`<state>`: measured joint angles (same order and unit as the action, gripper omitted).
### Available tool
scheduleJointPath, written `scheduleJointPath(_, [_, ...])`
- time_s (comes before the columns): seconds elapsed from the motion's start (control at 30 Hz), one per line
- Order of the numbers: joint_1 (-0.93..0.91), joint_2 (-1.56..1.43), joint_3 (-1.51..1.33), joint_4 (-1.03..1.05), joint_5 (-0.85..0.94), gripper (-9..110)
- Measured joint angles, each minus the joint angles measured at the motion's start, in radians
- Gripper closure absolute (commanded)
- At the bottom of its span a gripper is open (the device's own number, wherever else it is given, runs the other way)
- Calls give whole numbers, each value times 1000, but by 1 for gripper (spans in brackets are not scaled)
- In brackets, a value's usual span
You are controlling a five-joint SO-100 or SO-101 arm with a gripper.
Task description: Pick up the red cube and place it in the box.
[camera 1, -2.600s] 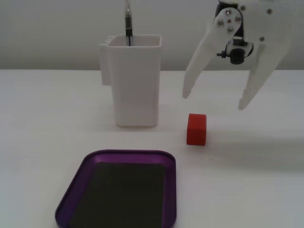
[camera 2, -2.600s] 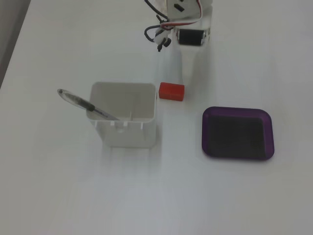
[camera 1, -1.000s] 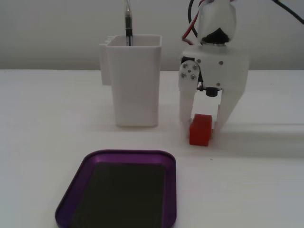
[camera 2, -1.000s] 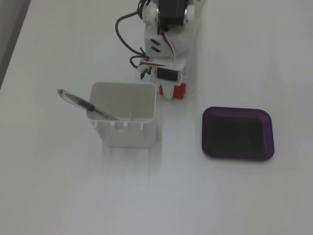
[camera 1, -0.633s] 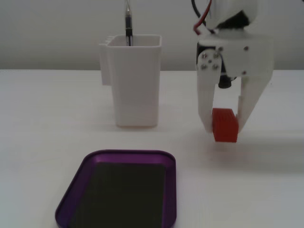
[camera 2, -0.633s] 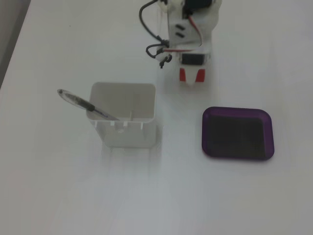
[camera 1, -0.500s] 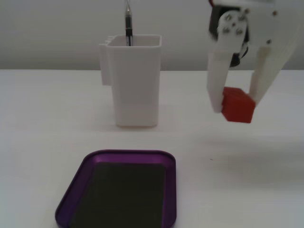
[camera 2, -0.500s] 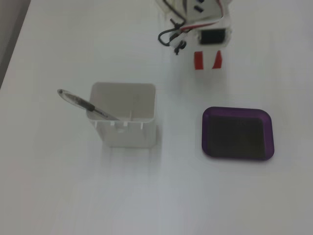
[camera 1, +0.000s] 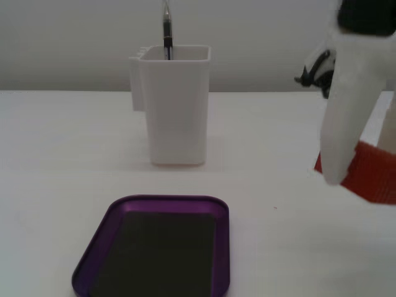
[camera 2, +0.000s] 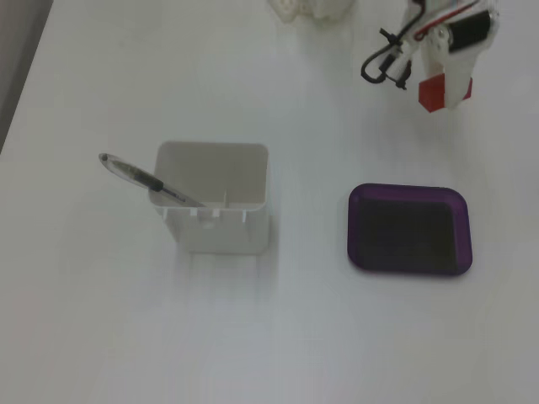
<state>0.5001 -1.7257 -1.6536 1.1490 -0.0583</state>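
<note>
One cube, gripped, box empty

We see the gripper (camera 2: 444, 84) clamped on the red cube (camera 2: 434, 93) at the far right of a fixed view, well apart from the box (camera 2: 410, 229). White container (camera 2: 216, 206) with pen (camera 2: 145, 178) sits left of the box.

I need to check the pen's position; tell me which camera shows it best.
The fixed view from above: the pen shows almost whole, leaning on the white container's rim with its tip inside. The low fixed view shows only its upper part sticking up above the container.
</note>
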Motion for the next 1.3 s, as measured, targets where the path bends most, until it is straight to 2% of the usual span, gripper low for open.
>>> scheduleJointPath(0.2, [-9, 250, 238, -3, -150, 102])
scheduleJointPath(0.57, [-238, 630, 630, 49, -242, 102])
scheduleJointPath(0.8, [-230, 736, 726, 106, -242, 102])
scheduleJointPath(1.2, [-244, 749, 736, 106, -242, 101])
scheduleJointPath(1.3, [-253, 749, 736, 106, -242, 97])
